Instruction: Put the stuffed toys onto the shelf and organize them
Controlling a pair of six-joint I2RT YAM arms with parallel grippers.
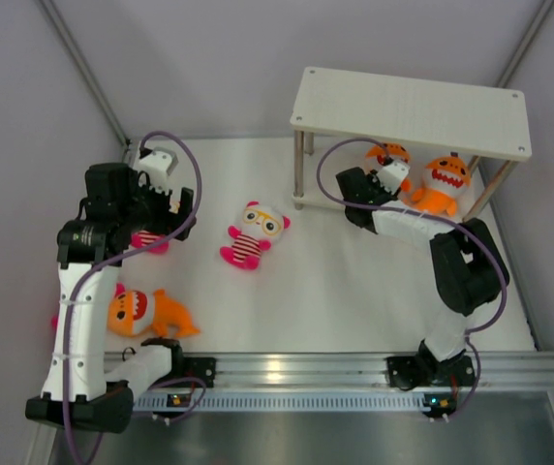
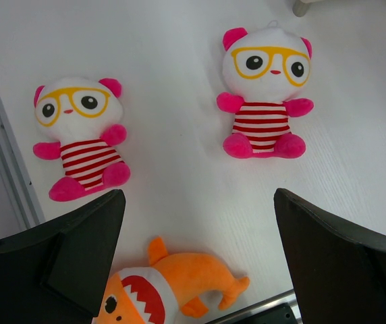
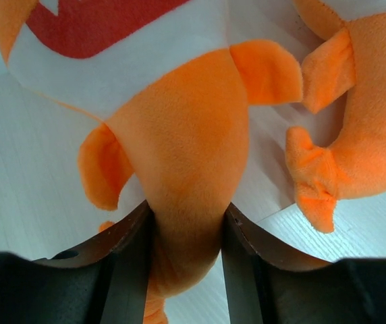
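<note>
Right jaws pinching fuzzy orange shark (image 3: 183, 169), apparently under wood-grain shelf (image 1: 413, 107), left jaws wide above dolls (image 2: 262, 101)

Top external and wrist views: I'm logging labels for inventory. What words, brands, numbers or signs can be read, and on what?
None can be read in any view.
The shelf shows bare wood grain; the centre doll and the shark lying off the shelf show only sewn faces, no tags.
</note>
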